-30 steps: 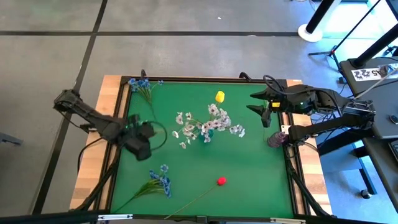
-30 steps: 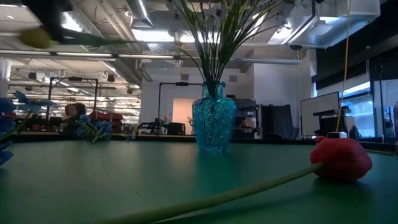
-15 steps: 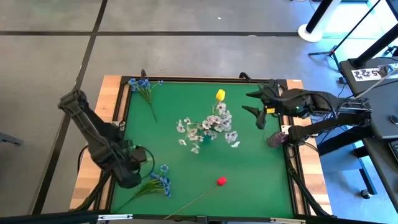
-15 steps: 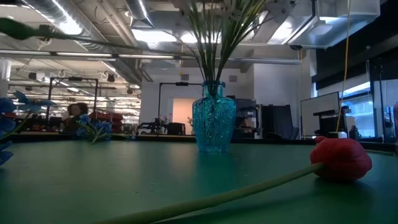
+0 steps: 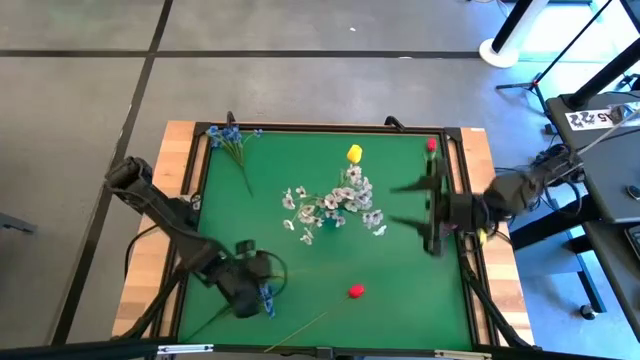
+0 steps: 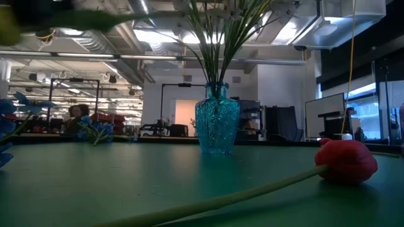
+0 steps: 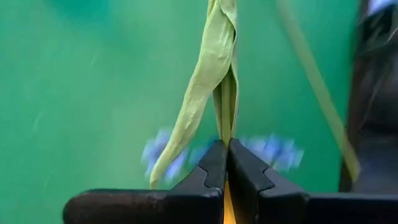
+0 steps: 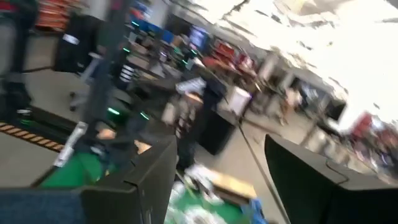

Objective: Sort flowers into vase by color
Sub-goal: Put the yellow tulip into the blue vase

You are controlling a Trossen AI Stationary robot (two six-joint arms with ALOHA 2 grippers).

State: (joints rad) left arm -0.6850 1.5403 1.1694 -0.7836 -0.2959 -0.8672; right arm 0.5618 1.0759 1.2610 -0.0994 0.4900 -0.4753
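A blue glass vase stands mid-table with several green stems in it; from above, white blossoms spread over it and a yellow blossom shows beside them. My left gripper hovers over the near-left blue sprig, shut on a green flower stem. A blurred stem with a yellowish head crosses the low view's top. My right gripper is partly open right of the vase, touching nothing. Red tulips lie near and far right. My left gripper pinches a green stem with a long leaf between its two shut fingers. The leaf and stem run on past the fingertips over the green table. The flower is lifted clear of the table.
Another blue sprig lies at the far-left corner. The near red tulip's stem slants toward the near edge. A raised black frame rims the green mat. A person shows far behind the table.
My left gripper has travelled from the table's left middle toward the near edge, then right, ending over the near blue sprig, staying shut on the stem. My right gripper has drawn back from the far right toward the near edge, uncovering the far red tulip.
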